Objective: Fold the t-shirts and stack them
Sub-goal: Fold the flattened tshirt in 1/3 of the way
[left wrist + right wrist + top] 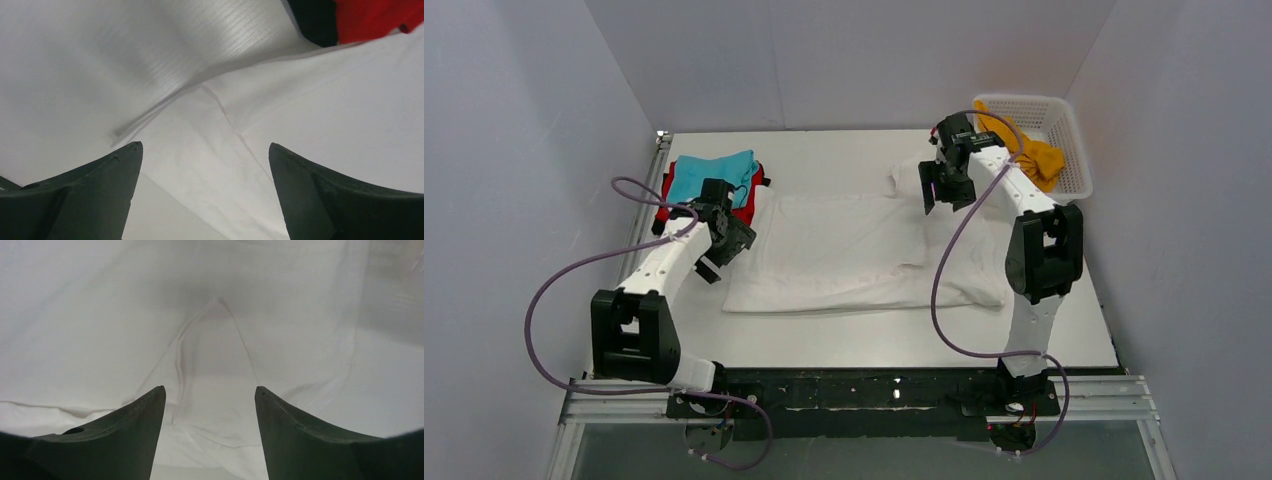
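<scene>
A large white t-shirt (854,250) lies spread on the table's middle, partly folded lengthwise. My left gripper (724,250) is open and empty over its left edge; the left wrist view shows white cloth (300,115) between the fingers. My right gripper (939,195) is open and empty above the shirt's far right part; the right wrist view shows a raised fold (215,355) just ahead of the fingers. A teal t-shirt (709,172) lies on top of a red one (749,205) and a black one (665,200) at the far left. An orange-yellow t-shirt (1034,155) sits in the basket.
A white plastic lattice basket (1069,150) stands at the far right corner. White walls close the table at the back and both sides. A red and black cloth edge (360,20) shows at the top right of the left wrist view.
</scene>
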Available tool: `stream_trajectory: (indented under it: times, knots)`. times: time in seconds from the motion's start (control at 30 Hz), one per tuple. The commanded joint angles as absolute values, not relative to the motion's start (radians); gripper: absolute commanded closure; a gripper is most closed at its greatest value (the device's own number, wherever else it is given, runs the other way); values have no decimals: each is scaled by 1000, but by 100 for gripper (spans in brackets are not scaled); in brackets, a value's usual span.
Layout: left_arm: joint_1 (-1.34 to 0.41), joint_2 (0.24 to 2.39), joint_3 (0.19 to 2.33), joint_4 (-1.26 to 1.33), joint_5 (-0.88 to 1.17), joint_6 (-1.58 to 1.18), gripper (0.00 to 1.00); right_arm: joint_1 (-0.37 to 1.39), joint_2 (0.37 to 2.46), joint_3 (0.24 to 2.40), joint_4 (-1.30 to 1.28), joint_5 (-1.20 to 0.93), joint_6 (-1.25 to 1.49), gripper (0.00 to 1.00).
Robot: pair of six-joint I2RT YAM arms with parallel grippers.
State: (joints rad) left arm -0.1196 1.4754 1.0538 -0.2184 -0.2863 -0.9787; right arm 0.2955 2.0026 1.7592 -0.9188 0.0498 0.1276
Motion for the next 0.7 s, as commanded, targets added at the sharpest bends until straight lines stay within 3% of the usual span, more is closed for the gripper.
stream_trajectory:
  times: [0.0, 0.2, 0.3, 0.67]
  knots:
    - [-120, 1335, 1023, -326, -219, -938, 2, 295, 1787, 1625, -861, 18, 183, 24]
    - [-203, 1327, 930, -233, -28, -882, 2, 296, 1542, 1167, -580, -350, 416, 18]
    - [-245, 1356, 876, -144, 28, -863, 2, 298, 1506, 1038, -455, -388, 479, 17]
    - [-255, 1469, 759, -83, 26, -832, 2, 300, 1695, 1071, -369, -359, 506, 17]
